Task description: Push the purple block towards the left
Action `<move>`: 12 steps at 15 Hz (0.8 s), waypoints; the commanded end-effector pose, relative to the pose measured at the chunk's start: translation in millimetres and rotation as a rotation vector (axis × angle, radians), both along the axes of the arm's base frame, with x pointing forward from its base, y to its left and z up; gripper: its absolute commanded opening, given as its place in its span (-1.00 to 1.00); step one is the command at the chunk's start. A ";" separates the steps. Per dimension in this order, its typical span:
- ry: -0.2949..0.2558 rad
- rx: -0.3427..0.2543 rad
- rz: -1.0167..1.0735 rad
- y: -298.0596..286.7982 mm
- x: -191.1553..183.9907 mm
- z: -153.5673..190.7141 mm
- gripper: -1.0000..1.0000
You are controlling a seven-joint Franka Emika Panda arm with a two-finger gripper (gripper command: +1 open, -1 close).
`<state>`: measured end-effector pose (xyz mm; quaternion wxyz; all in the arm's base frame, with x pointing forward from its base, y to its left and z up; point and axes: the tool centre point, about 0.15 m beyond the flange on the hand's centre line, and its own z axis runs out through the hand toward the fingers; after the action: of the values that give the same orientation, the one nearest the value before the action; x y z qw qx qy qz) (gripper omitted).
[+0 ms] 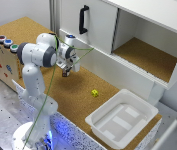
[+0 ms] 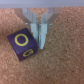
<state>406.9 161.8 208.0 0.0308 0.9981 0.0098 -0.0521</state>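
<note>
The hand (image 2: 40, 31) hung nearly closed, gripping nothing, beside the purple block (image 2: 23, 45) on the cork desk (image 2: 62, 65); only the exterior view showed the yellow block (image 1: 95, 92).

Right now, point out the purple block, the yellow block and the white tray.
purple block (image 2: 22, 45), wrist view, top face.
yellow block (image 1: 95, 92), exterior view, its middle.
white tray (image 1: 99, 124), exterior view, near rim.

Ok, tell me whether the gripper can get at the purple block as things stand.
Probably yes. In the wrist view the purple block lies on the cork right beside the gripper, with nothing between them. Whether the jaws already touch it is unclear.
</note>
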 end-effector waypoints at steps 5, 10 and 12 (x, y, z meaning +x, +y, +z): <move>0.017 0.006 0.104 33.1 -14.9 5.6 -1.00; 0.003 0.045 0.104 60.5 -11.6 -1.8 -1.00; -0.011 0.037 0.090 60.5 -11.9 2.8 -1.00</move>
<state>391.2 205.0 215.2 0.0187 0.9966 0.0660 -0.0465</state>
